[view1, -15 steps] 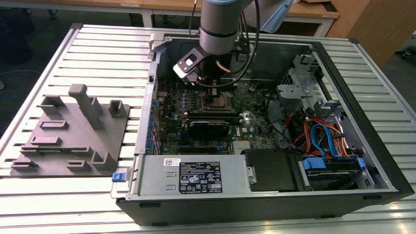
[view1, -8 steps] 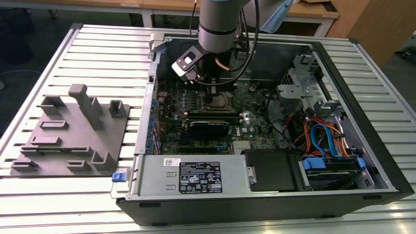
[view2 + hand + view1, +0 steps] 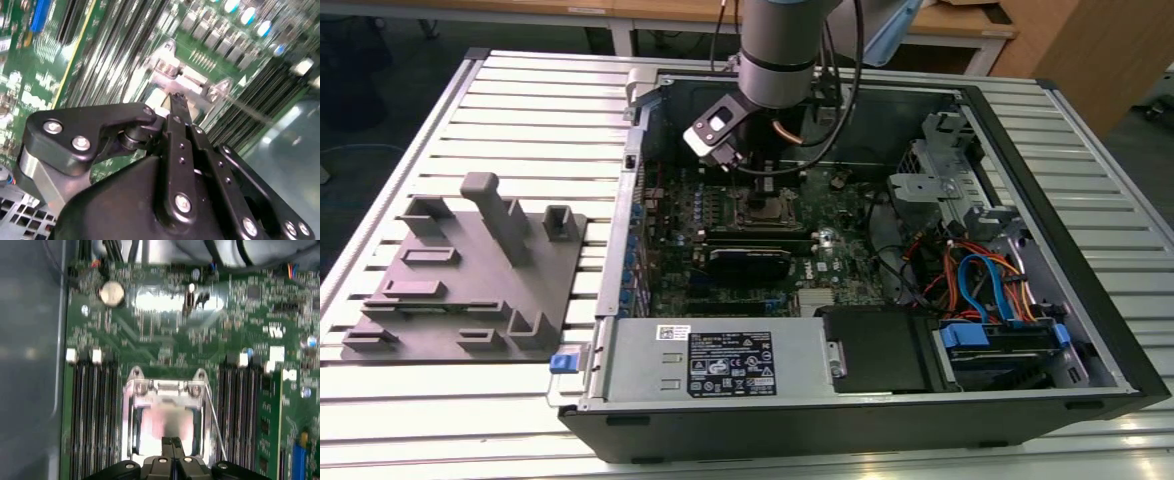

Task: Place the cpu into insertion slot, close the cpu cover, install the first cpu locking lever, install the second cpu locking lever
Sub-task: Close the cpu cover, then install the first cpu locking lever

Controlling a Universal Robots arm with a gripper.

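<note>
1. The gripper [image 3: 172, 444] has its fingertips pressed together with nothing seen between them. Its body is cut off in both wrist views.
2. The tips sit over one edge of the cpu cover [image 3: 131, 412] and hide it; contact cannot be judged.
3. The cpu [image 3: 162, 421] shows blurred through the cover's window, in the insertion slot [image 3: 762, 212].
4. A thin locking lever [image 3: 216, 427] slants beside the cover; whether it is latched is unclear.

The arm [image 3: 781, 55] hangs vertically from above, wrist straight, and its gripper [image 3: 172, 441] points downward, jaws pressed together.
</note>
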